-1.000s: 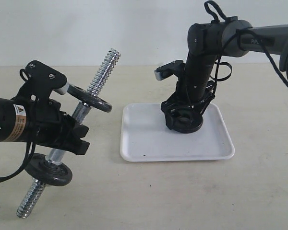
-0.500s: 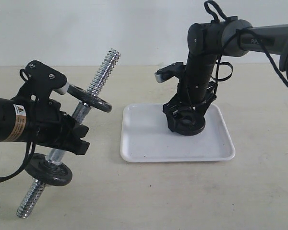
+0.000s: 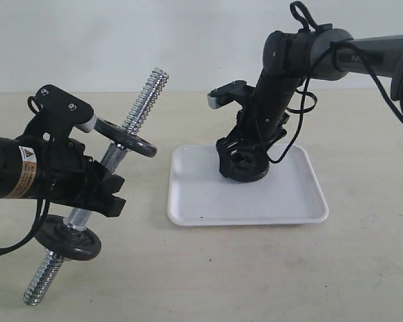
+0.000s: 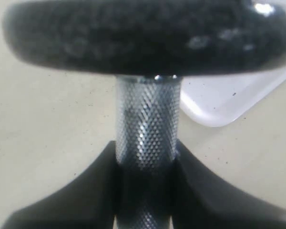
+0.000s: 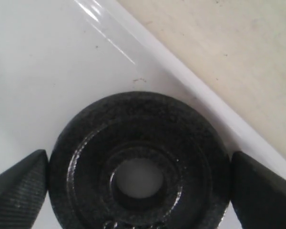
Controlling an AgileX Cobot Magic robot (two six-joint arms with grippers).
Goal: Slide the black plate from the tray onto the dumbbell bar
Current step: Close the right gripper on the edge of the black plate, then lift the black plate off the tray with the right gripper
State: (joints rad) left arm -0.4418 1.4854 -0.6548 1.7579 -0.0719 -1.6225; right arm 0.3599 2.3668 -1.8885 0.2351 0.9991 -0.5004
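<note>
My left gripper point(image 3: 97, 191) is shut on the knurled middle of the dumbbell bar point(image 3: 142, 100) and holds it tilted above the table. Two black discs sit on the bar, one above the gripper point(image 3: 125, 137) and one below it point(image 3: 68, 237). The left wrist view shows the bar point(image 4: 145, 124) clamped in the left gripper point(image 4: 145, 155), with a disc point(image 4: 148, 33) just beyond. My right gripper point(image 3: 244, 164) is shut on the black plate point(image 3: 245, 169) over the white tray point(image 3: 208, 194). In the right wrist view both fingers point(image 5: 19, 186) press the rim of the black plate point(image 5: 138, 124).
The tray's rim point(image 5: 205, 102) runs close beside the plate, with beige table point(image 5: 238, 43) beyond it. A corner of the tray point(image 4: 229, 100) shows in the left wrist view. The bar's threaded upper end points toward the tray side.
The right gripper has moved left across the tray with the black plate, slightly higher and more tilted. The left arm and the bar have not moved.
</note>
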